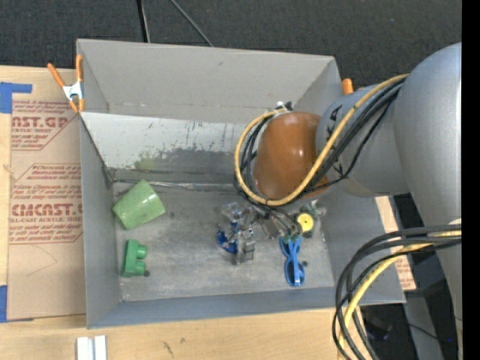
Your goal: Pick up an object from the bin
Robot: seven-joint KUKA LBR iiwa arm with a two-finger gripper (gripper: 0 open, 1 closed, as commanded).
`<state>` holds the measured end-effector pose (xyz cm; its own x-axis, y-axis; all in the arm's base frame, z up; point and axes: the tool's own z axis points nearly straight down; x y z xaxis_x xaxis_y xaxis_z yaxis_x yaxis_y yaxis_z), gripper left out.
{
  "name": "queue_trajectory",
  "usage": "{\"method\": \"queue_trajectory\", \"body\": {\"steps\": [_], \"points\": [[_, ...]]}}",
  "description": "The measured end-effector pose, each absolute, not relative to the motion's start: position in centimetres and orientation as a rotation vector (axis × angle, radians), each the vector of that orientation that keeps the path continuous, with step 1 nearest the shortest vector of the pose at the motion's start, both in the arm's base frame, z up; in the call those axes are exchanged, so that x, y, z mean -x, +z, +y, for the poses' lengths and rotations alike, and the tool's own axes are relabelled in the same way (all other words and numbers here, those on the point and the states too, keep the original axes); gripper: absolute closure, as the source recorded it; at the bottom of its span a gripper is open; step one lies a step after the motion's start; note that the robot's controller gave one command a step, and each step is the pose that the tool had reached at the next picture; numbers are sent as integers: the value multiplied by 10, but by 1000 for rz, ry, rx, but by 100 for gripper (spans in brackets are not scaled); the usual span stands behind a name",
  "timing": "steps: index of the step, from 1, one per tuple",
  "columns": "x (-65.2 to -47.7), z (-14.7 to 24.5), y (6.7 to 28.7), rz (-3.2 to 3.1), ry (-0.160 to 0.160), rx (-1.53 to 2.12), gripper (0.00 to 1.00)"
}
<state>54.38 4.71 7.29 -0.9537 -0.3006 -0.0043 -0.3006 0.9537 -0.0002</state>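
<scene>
Bin contents and arm fittings, by colour.
Grey metal bin point(202, 137), walls scuffed with pale streaks; pale green plastic cup point(139, 205); darker green plastic block point(135, 259); bright blue plastic looped piece point(292, 259); small yellow round piece point(304, 221), dark at its centre; glossy orange-brown wrist cover point(285, 154); yellow and black cables point(247, 137); silver-grey arm casing point(427, 126).

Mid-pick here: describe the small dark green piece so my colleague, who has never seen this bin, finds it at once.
Start at the wall of the grey bin on the view's left and follow it towards the near corner. There, just below the pale green cup lying on its side, sits the small green block. It is darker, smaller and squarer than the cup.
</scene>
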Motion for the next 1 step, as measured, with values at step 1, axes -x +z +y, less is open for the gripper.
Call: {"method": "queue_trajectory", "body": {"steps": [1], "points": [[-544, 54, 246, 2745, -2, 1513, 100]]}}
